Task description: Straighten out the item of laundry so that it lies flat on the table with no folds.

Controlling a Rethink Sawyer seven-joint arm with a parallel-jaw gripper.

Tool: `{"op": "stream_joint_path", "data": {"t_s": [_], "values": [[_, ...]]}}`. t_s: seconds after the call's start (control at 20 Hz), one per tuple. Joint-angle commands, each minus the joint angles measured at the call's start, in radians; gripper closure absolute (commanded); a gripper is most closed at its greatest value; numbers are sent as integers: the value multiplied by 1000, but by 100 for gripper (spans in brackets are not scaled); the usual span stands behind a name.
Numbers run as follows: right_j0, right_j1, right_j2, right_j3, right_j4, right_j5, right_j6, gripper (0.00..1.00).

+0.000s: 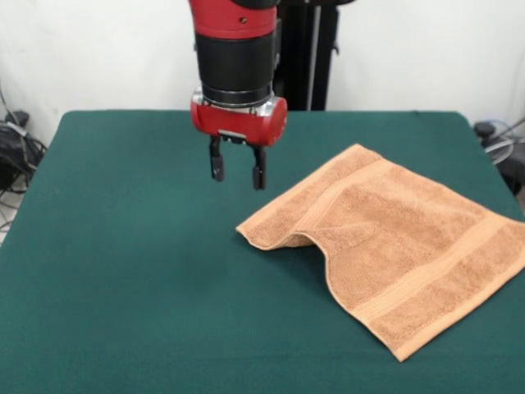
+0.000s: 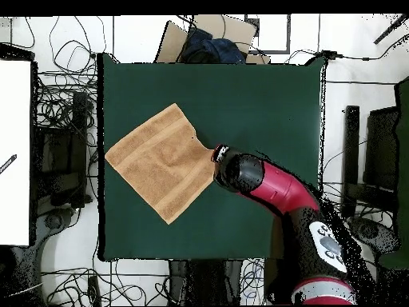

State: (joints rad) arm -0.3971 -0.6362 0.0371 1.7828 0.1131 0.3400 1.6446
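**Open gripper hangs beside a partly buckled towel**

The gripper (image 1: 237,170) hangs above the green table (image 1: 123,263) with its two dark fingers (image 1: 216,162) spread apart and nothing between them. The peach-orange hand towel (image 1: 394,246) lies on the table just beside it, set diagonally, reaching the table's edge in the front view. Beside its corner nearest the gripper, one edge buckles up into a raised wave (image 1: 283,234); the rest lies mostly flat.
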Motion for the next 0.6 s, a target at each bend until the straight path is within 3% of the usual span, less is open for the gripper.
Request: {"op": "stream_joint_path", "data": {"t_s": [0.05, 0.6], "values": [[8, 14, 68, -25, -3, 64, 105, 0], [4, 119, 74, -101, -25, 56, 73, 0]]}}
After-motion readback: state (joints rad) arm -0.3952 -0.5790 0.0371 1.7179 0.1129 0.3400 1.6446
